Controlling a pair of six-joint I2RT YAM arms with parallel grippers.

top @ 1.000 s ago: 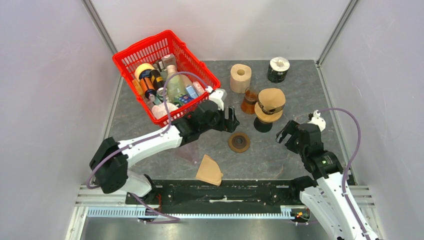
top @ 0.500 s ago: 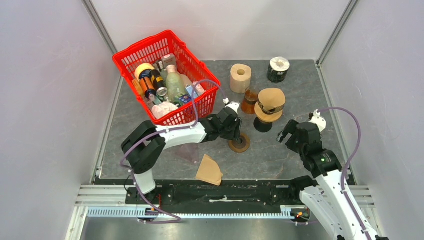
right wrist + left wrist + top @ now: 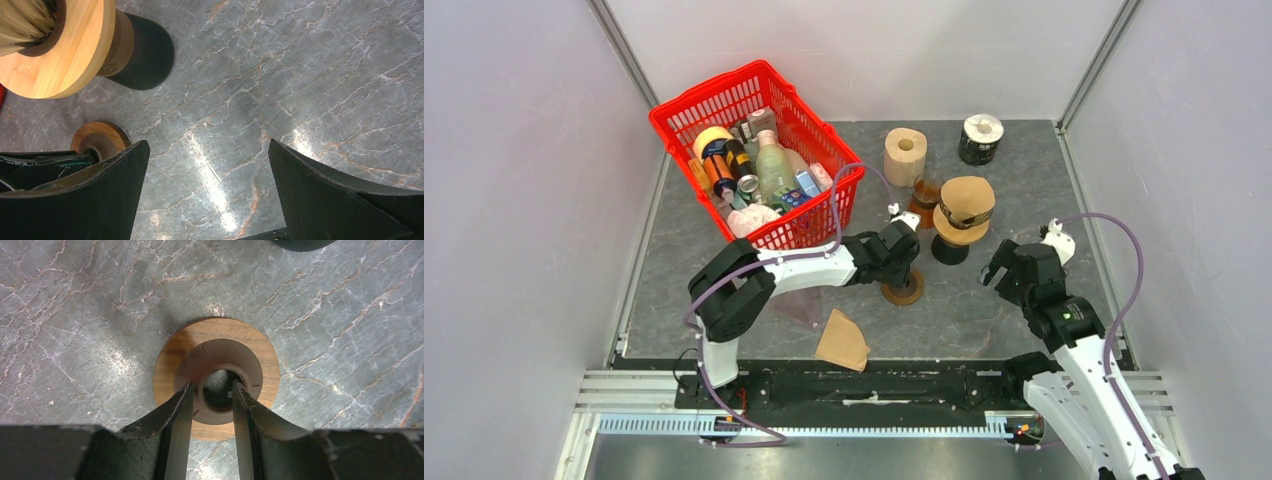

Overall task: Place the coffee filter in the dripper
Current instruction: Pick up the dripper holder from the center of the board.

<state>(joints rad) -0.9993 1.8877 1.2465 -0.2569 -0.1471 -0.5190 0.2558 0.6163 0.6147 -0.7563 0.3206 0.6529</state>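
The dripper (image 3: 905, 290) is a round wooden disc with a brown collar and a centre hole, lying on the table's middle. In the left wrist view the dripper (image 3: 262, 357) sits just under my left gripper (image 3: 210, 386). Its jaws stand half closed, one finger on either side of the collar's hole; contact cannot be made out. From above, the left gripper (image 3: 900, 268) covers the disc's far side. A tan cone-shaped coffee filter (image 3: 842, 340) lies flat near the front edge, apart from both grippers. My right gripper (image 3: 998, 268) hangs open over bare table to the right, nothing between its fingers (image 3: 107, 190).
A red basket (image 3: 757, 68) full of bottles stands at the back left. A wooden stand (image 3: 964, 212) holding paper filters, an amber glass (image 3: 921, 204), a paper roll (image 3: 905, 155) and a dark tin (image 3: 980, 139) stand behind the dripper. The stand (image 3: 55, 55) is close to the right gripper's left.
The left arm has swung right from beside the basket to over the dripper, and its jaws have narrowed from wide open. The right arm has barely moved.
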